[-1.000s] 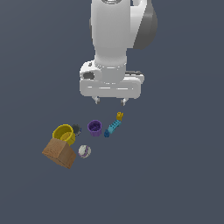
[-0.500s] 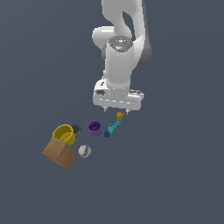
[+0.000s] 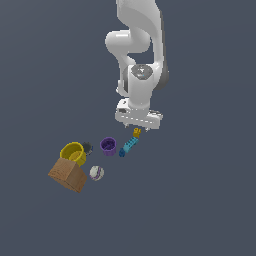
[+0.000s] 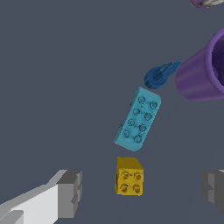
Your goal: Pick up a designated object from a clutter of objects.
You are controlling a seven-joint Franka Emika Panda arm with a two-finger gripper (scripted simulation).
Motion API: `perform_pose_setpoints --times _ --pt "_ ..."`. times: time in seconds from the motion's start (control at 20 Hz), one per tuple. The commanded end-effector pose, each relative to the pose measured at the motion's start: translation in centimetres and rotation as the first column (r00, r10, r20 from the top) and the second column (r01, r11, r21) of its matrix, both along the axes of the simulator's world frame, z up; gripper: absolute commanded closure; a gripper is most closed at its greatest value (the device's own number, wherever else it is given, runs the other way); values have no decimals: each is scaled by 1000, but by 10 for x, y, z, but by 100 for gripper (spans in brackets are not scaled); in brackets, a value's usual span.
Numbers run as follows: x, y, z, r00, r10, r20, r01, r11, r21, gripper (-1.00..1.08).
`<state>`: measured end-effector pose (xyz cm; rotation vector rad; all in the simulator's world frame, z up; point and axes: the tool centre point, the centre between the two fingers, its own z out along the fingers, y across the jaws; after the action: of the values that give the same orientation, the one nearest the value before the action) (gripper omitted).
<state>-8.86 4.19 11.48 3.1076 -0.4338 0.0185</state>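
The designated object, a tiny yellow-orange studded brick (image 3: 136,132) (image 4: 129,176), lies on the grey floor just under the white hand. My gripper (image 3: 140,128) (image 4: 142,192) is open above it, and in the wrist view the brick lies between the two grey fingertips (image 4: 70,194), touching neither. The rest of the clutter spreads toward the exterior view's left: a blue studded brick (image 3: 128,146) (image 4: 138,119), a purple cup (image 3: 108,146) (image 4: 203,72), a small dark blue object (image 4: 159,75), a yellow bowl (image 3: 73,152), a brown box (image 3: 68,175) and a white ball (image 3: 96,173).
A small dark object (image 3: 88,147) sits beside the yellow bowl. The white arm (image 3: 140,55) rises over the scene above the hand. Bare grey floor surrounds the cluster on every side.
The arm has moved farther from the camera and lowered, bringing the hand down over the yellow-orange brick. The clutter has not moved.
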Motion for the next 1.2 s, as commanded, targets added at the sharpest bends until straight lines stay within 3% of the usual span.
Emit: perform_pose_setpoints --times 0.0,0.45,1.15 --pt "-14 4 -14 1000 -24 -2 24 1000 2 -92" --pt "-45 10 -40 997 -70 -10 70 998 5 -92" --pt "-48 10 -59 997 -74 -12 74 997 5 -92"
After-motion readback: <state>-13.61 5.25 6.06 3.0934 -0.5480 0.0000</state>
